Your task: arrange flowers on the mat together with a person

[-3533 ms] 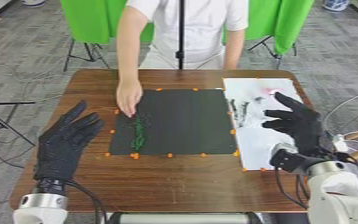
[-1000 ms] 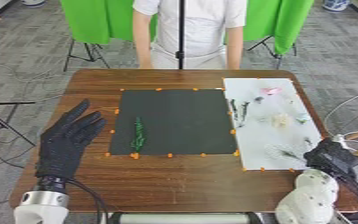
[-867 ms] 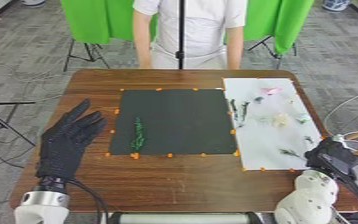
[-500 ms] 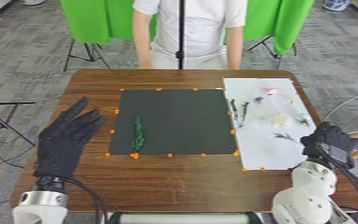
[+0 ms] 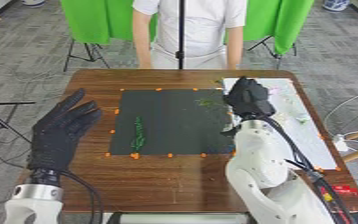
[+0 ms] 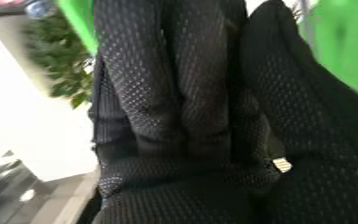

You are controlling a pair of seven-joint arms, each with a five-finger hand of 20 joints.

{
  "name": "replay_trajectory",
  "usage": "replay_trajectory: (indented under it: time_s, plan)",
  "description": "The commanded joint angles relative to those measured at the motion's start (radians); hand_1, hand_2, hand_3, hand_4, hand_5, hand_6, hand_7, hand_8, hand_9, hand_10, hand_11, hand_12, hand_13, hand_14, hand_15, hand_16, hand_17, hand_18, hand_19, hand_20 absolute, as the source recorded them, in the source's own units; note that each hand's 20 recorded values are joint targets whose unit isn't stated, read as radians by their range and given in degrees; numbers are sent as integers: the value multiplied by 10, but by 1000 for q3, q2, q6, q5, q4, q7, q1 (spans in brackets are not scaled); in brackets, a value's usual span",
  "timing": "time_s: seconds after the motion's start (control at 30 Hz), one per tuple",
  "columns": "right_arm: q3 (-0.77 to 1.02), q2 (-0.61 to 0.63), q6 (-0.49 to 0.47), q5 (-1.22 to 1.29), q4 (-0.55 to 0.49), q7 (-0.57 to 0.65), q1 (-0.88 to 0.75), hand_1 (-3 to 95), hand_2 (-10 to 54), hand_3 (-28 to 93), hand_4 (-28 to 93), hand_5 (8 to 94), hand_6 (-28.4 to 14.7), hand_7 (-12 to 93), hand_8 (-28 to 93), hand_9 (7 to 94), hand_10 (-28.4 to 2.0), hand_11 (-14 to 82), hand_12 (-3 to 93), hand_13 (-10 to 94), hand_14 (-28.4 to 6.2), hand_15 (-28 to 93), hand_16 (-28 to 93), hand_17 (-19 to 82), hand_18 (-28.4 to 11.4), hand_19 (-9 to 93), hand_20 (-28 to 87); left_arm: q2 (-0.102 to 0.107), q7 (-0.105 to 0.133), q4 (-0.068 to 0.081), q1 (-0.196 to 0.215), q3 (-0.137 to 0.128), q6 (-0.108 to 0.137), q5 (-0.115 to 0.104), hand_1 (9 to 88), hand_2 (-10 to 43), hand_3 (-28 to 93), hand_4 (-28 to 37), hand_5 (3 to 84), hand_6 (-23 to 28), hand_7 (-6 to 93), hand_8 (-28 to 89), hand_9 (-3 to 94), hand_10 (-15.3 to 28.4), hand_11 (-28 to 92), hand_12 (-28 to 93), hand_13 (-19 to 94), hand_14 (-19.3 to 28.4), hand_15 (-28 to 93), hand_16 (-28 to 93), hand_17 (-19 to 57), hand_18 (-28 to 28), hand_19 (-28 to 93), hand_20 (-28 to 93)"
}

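A robot's right hand [image 5: 251, 102], gloved in black, hangs over the border between a dark mat [image 5: 182, 131] and a white sheet [image 5: 316, 152] on a brown wooden table [image 5: 180, 187]. Feathery greenery [image 5: 212, 102] shows blurred just to the left of that hand, over the mat's far right part; the hand has hold of it, its fingers mostly closed. The left hand [image 5: 58, 125] is raised over the table's left side, to the left of the mat, wide open and empty, with its fingers extended and its thumb spread apart from them. Between the two hands, to the right of the left hand and well apart from the right, a slender green sprig [image 5: 139, 135] lies lengthwise on the left part of the mat. To the right of the right hand and its wrist, pale and pinkish blooms lie on the sheet, faint in outline. Small orange markers line the edges of the mat and the sheet. In the right wrist view, the right hand's [image 6: 162, 185] textured glove appears close up, with green leaves [image 6: 58, 60] beyond it; which plant they belong to cannot be told.
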Motion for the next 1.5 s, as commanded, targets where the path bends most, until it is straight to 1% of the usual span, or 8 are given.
replay_trajectory:
  time_s: [0.03, 0.13, 0.37, 0.5, 0.53, 0.73, 1.23, 1.5]
  plan:
    - [-23, -215, -153, -52, 71, -124, -41, 500, -95, 689, -283, 933, 11, 170, 35, 937, -124, 296, 161, 850, -105, 486, 163, 292, -205, 897, -95, 20, 27, -3, -17, 28, 25, 1, 235, 104, 760, -253, 376, 108, 107, -93, 363, 231, 262, 86, 261, 284, 492, -119, -79, 239, 605, -33]
    - [-12, -262, -254, -54, 113, -174, -45, 499, -95, 689, -283, 933, 10, 170, 35, 937, -124, 299, 160, 848, -107, 491, 163, 292, -205, 898, -101, 13, 26, -1, -13, 29, 17, -4, 235, 104, 761, -252, 376, 109, 107, -93, 364, 232, 261, 86, 262, 284, 492, -119, -78, 239, 605, -33]
    - [-143, -183, -236, 15, 187, -128, 34, 493, -95, 691, -283, 933, 10, 169, 35, 937, -128, 295, 160, 843, -109, 493, 161, 286, -204, 895, -111, 13, 28, 9, -36, 21, -7, 1, 236, 104, 760, -252, 377, 109, 106, -92, 364, 232, 261, 86, 262, 284, 491, -119, -78, 239, 605, -33]
    - [-175, -184, -243, 23, 218, -105, 52, 489, -95, 689, -283, 934, 10, 172, 36, 937, -128, 298, 161, 843, -109, 494, 158, 286, -204, 896, -115, -12, 4, 18, -53, 21, -37, 16, 236, 103, 760, -252, 377, 109, 106, -92, 364, 232, 260, 85, 262, 284, 492, -118, -78, 239, 605, -33]
    - [-174, -192, -255, 14, 223, -105, 49, 488, -95, 688, -283, 935, 11, 173, 36, 937, -128, 304, 161, 844, -110, 495, 158, 286, -204, 896, -116, -37, -16, 17, -53, 15, -51, 33, 236, 103, 761, -252, 377, 109, 105, -92, 364, 232, 260, 85, 262, 284, 492, -118, -78, 239, 605, -33]
    - [-205, -192, -235, -23, 256, -79, 68, 462, -95, 702, -283, 937, 12, 194, 32, 937, -128, 333, 156, 855, -112, 508, 159, 286, -206, 899, -121, -52, -22, 23, -65, 11, -69, 45, 236, 103, 760, -252, 377, 109, 106, -92, 365, 233, 261, 86, 262, 284, 492, -118, -78, 239, 605, -33]
    - [-188, -248, -351, 80, 220, -4, 71, 377, -47, 742, -283, 932, 10, 154, -123, 937, -122, 425, 127, 896, -112, 522, 155, 316, -217, 932, -175, -32, -13, 21, -70, 18, -59, 38, 236, 104, 760, -252, 378, 110, 105, -92, 364, 233, 261, 86, 262, 284, 491, -119, -78, 239, 606, -33]
    - [-146, -309, -432, 65, 176, -40, 35, 350, -38, 726, -283, 909, -3, 142, -144, 937, -121, 424, 123, 907, -114, 506, 154, 320, -224, 932, -175, -57, -38, 20, -71, 12, -71, 55, 236, 103, 762, -251, 379, 110, 105, -92, 365, 232, 262, 86, 262, 284, 491, -118, -78, 239, 606, -33]
